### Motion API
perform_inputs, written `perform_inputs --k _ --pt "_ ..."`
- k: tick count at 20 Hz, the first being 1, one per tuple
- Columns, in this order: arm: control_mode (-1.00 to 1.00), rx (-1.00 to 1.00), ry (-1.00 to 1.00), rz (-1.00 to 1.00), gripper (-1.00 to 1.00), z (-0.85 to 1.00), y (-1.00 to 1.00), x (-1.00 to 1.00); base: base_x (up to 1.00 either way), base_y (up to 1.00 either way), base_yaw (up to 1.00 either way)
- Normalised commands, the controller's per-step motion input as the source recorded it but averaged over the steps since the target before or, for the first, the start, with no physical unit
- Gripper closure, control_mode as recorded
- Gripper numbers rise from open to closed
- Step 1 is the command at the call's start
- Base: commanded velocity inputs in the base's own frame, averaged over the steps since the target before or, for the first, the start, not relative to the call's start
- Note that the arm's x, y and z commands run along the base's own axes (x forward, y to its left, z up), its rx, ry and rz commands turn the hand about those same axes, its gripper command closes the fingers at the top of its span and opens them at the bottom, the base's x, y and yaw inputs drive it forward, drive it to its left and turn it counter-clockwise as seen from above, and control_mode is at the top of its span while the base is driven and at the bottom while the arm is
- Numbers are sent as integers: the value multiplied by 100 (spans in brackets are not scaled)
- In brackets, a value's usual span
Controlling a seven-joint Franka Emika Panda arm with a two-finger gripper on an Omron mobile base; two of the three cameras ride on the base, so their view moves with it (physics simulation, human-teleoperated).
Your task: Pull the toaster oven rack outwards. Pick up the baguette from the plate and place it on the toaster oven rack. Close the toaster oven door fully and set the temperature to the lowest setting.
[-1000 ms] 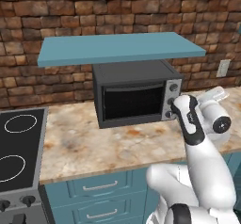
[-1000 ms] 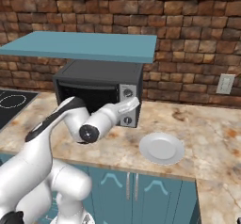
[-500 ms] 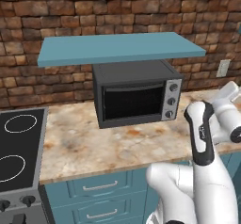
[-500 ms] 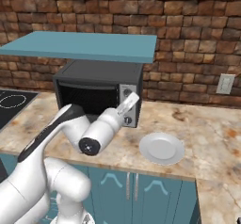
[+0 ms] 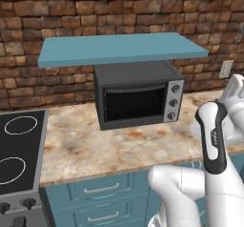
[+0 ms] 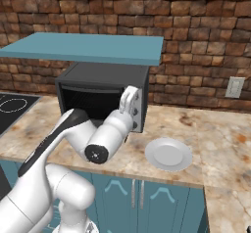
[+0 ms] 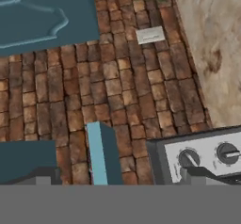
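black toaster oven (image 5: 137, 95) sits upright on the table under a shelf, its door (image 5: 133, 103) shut, silver knob panel (image 5: 173, 102) on its right.

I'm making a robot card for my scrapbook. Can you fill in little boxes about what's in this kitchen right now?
Toaster oven: black box on the marble counter, under a blue shelf
Oven door: shut
Knobs: three in a column on the silver side panel
Plate: white and bare, right of the oven
Stovetop: black, at the counter's left end
Pincer: open, holding nothing, raised by the oven's knob side
Wall: red brick, with a socket
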Motion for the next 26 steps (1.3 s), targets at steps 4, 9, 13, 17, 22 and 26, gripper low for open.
perform_inputs --k 4,9,13,17,22,26 --pt "-100 -53 15 0 -100 8 0 0 0 0 0" --pt "-100 -50 21 0 -100 1 0 0 0 0 0" --pt "-100 -52 18 0 -100 0 0 0 0 0 0" --pt "-100 -51 18 -1 -100 0 2 0 0 0 0" --pt "-100 -49 18 0 -100 0 13 0 0 0 0" --pt "-100 -42 18 0 -100 0 29 0 0 0 0"
